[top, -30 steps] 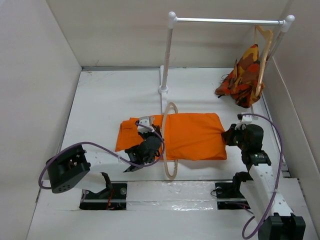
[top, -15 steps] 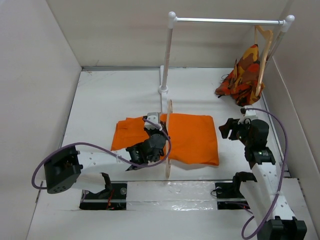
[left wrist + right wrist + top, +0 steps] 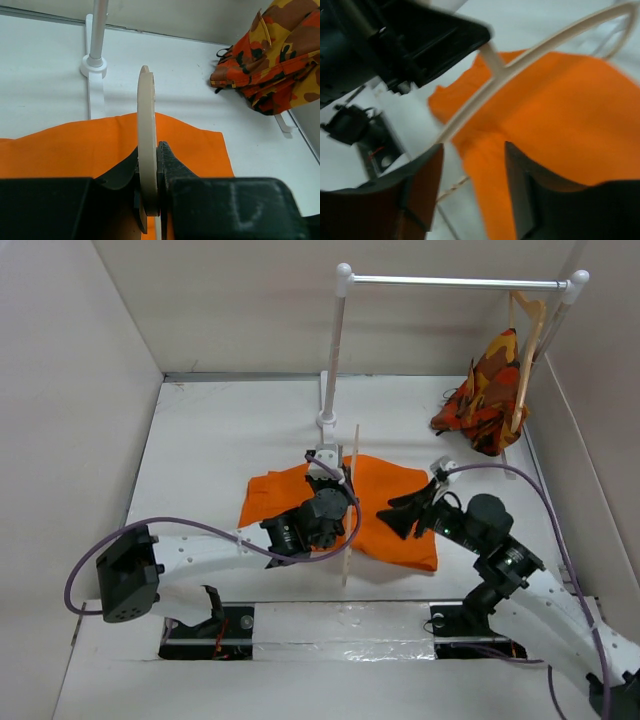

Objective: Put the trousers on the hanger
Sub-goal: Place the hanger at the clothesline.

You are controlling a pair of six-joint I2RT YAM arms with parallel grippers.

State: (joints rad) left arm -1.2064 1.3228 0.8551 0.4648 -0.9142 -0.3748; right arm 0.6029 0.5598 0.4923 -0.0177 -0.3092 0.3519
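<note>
- The hanger point(image 3: 350, 505) stands on edge, so the top view shows it as a thin pale line; its long axis runs from the near side of the table point(image 3: 220, 430) toward the far side, leaning slightly right at the far end
- Its far tip points toward the foot of the rack's left post point(image 3: 327, 420), close to it but apart
- In the left wrist view the hanger rises as a narrow cream blade with a rounded top, upright between the two dark fingers
- The left end effector point(image 3: 335, 502) is pressed together on the hanger, pinching it flat-side to flat-side about midway along
- The trousers point(image 3: 400, 510) hang over the hanger's bar, their middle lifted off the table, long axis left to right, crossing the hanger nearly at right angles; orange cloth shows on both sides of it
- The right end effector point(image 3: 405, 515) hangs over the right half of the trousers, just right of the hanger, fingers spread with nothing between them; it is clear of the cloth
- The right wrist view is blurred: the hanger's curved arm sweeps above the orange cloth
- An embossed mark like a "V" sits on the left end effector's housing in its wrist view
- A patterned garment point(image 3: 485, 390) hangs on a tan hanger point(image 3: 528, 340) at the rail's right end, well apart
</note>
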